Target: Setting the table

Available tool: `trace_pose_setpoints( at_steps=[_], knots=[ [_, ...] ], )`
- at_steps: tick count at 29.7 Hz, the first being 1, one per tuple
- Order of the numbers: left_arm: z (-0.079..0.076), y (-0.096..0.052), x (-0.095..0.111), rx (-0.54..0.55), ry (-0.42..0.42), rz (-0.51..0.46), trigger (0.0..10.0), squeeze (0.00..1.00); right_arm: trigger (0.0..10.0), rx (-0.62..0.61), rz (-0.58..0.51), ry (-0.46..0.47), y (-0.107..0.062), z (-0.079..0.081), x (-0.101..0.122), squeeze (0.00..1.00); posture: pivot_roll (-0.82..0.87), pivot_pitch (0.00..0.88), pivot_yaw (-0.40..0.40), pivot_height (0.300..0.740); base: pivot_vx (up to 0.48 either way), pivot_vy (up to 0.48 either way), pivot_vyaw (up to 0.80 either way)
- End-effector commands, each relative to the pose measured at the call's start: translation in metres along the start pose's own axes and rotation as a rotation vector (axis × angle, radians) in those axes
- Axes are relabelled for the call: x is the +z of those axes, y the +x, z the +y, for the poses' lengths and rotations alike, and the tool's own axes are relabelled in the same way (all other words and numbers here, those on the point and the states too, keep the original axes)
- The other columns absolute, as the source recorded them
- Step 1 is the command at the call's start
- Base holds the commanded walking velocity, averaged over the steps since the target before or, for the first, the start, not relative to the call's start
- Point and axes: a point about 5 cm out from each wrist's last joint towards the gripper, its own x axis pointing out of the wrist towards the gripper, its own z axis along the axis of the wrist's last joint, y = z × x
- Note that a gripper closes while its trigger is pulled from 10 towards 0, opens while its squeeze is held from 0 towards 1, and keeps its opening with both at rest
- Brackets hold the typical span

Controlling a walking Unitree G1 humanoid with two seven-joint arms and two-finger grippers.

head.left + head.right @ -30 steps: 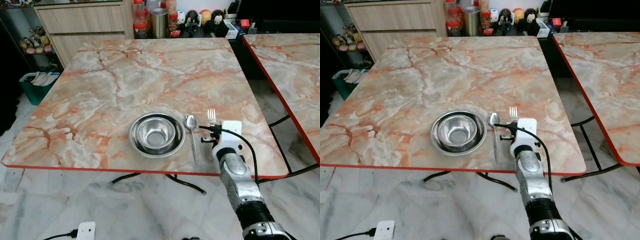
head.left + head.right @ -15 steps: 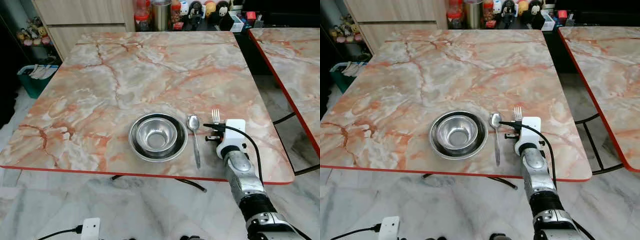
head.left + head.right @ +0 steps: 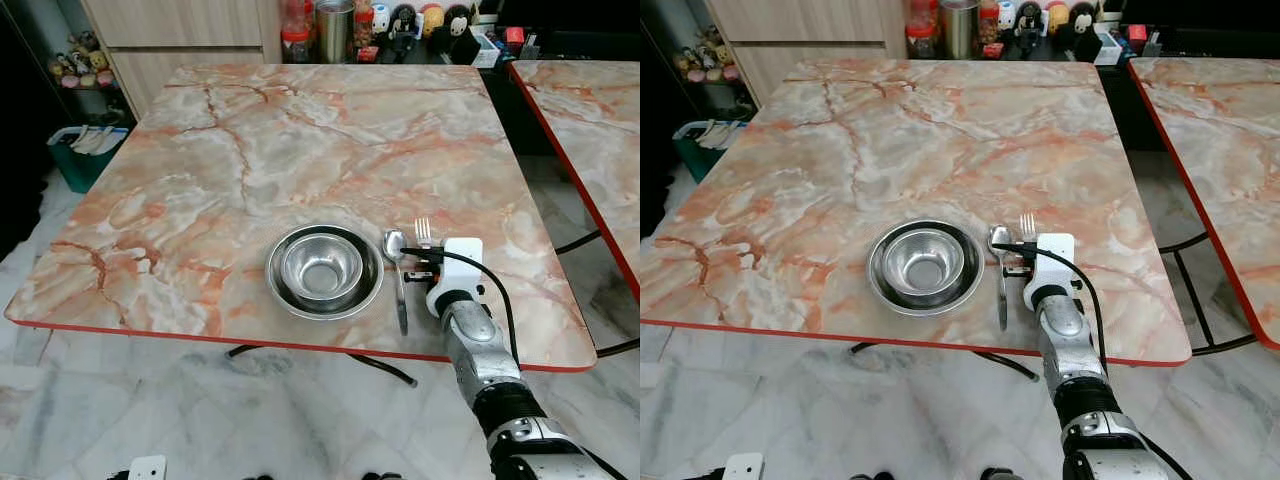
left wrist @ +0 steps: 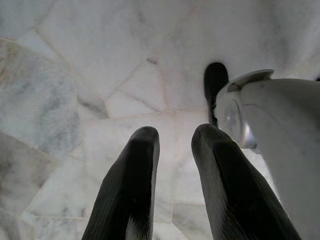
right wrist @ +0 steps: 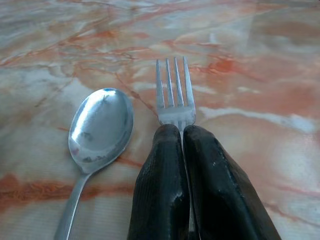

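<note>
near the front edge of the marble table (image 3: 250, 150), a steel bowl (image 3: 322, 271) is sitting with a spoon (image 3: 397, 270) lying just to its right, bowl end pointing away from the robot. right of the spoon, a fork (image 5: 174, 95) is lying parallel to it, tines pointing away, handle running under the right gripper (image 5: 184, 132). the right gripper's two black fingers (image 5: 162, 180) are pressing together around the fork's neck, gripping it low against the tabletop; the silver right arm is reaching over the table's red front edge from below, a black cable looping along its wrist. spoon and fork are lying close, not touching. the left gripper (image 4: 174, 145) is hanging beside the robot's body above the pale marble floor (image 4: 75, 65), its fingers (image 4: 132, 190) parted with a narrow gap and holding nothing. a second marble table (image 3: 590, 110) is standing to the right, well apart. jars and small figurines (image 3: 400, 20) are lining the far side beyond the table.
</note>
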Motion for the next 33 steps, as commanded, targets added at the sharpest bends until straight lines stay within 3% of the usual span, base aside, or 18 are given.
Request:
trace_pose_setpoints(
  at_steps=[1, 7, 13, 20, 27, 28, 33],
  knots=[
    [-0.005, -0.001, -0.009, -0.002, -0.001, 0.03, 10.0, 0.0, 10.0, -0.001, -0.011, 0.007, 0.002, 0.001, 0.004, 0.0, -0.06, 0.139, 0.032, 0.74, 0.0, 0.0, 0.0],
    [-0.018, 0.0, -0.01, -0.02, 0.001, 0.036, 10.0, 0.0, 10.0, -0.003, -0.004, 0.007, 0.001, 0.003, 0.0, 0.0, -0.06, 0.141, 0.033, 0.74, 0.0, 0.0, 0.0],
    [-0.021, 0.001, -0.009, -0.024, 0.003, 0.033, 10.0, 0.0, 10.0, 0.003, 0.004, 0.01, 0.0, 0.007, -0.003, 0.0, -0.05, 0.142, 0.032, 0.74, 0.0, 0.0, 0.0],
    [-0.026, 0.004, 0.007, -0.032, 0.008, 0.004, 10.0, 0.0, 10.0, 0.001, 0.02, 0.012, -0.001, 0.01, -0.007, 0.0, -0.05, 0.143, 0.032, 0.74, 0.0, 0.0, 0.0],
    [-0.031, 0.004, 0.006, -0.039, 0.011, 0.01, 10.0, 0.0, 10.0, -0.009, 0.025, 0.016, -0.002, 0.01, -0.01, 0.0, -0.05, 0.143, 0.032, 0.74, 0.0, 0.0, 0.0],
    [-0.03, 0.004, 0.005, -0.039, 0.012, 0.011, 10.0, 0.0, 10.0, -0.013, 0.026, 0.018, -0.003, 0.01, -0.01, 0.07, -0.05, 0.144, 0.031, 0.74, 0.0, 0.0, 0.0],
    [-0.017, 0.002, 0.001, -0.03, 0.011, 0.017, 10.0, 0.0, 10.0, -0.015, 0.029, 0.019, -0.003, 0.011, -0.011, 0.14, -0.05, 0.144, 0.032, 0.74, 0.0, 0.0, 0.0]
  ],
)
